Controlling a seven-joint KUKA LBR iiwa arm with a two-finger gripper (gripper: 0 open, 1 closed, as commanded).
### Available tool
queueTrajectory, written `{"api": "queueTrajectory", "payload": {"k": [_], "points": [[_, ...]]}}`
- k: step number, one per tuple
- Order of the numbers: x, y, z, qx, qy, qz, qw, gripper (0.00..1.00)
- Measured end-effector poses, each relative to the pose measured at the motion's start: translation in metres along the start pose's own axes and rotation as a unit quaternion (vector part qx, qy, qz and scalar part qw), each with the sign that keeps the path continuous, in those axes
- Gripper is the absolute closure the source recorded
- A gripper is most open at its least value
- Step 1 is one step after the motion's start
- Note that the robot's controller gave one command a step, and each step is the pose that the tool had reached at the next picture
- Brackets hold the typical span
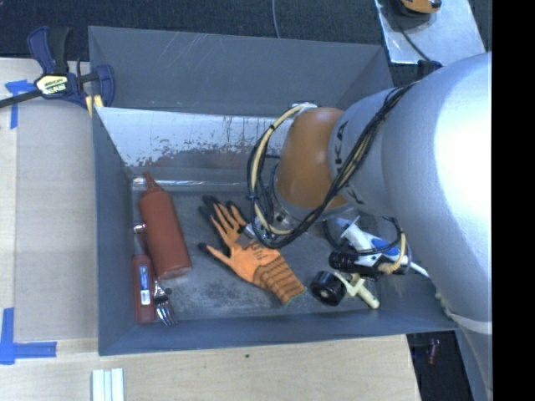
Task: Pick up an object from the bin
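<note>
Claw (256, 234): low over the middle of the bin (113, 249), at the black-tipped end of an orange work glove (269, 271). Touching or just above, cannot tell. Claw state: cannot tell whether apart or together, as the wrist and its looped cables (261, 170) cover it. Nothing is seen clamped in it.

Glove lies flat on the bin floor, set diagonally, cuff toward the near wall. Judgement: the likely pick, being the thing directly beneath the claw. It is soft and flat, so the grip would need to pinch up a fold.

Outward, left: a red-brown bottle (165, 232) lies on its side along the left wall, with a small red item (144, 289) just below it. Both are well apart from the claw.

Outward, right: a small heap of a black cap (327, 288), a white-and-yellow piece (366, 294) and a blue-and-white piece (361, 239), near the cuff.

Arm pose: the broad grey link comes in from the right and bends steeply down at the orange cover (308, 159), wrist pointing nearly straight down. Judgement: the vertical approach keeps the arm's bulk off the bin walls.
</note>
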State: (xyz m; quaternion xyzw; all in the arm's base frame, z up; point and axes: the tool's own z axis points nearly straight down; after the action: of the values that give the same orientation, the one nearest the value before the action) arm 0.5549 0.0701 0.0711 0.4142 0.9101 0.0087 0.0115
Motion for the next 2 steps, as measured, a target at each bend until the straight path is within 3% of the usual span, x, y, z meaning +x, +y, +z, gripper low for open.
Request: {"api": "queueTrajectory", "payload": {"k": [1, 2], "points": [[-0.0032, -0.0074, -0.0002, 0.000, -0.0009, -0.191, 0.9816, 1.00], [-0.0060, -0.0067, -0.0047, 0.000, -0.0012, -0.177, 0.9841, 1.00]]}}
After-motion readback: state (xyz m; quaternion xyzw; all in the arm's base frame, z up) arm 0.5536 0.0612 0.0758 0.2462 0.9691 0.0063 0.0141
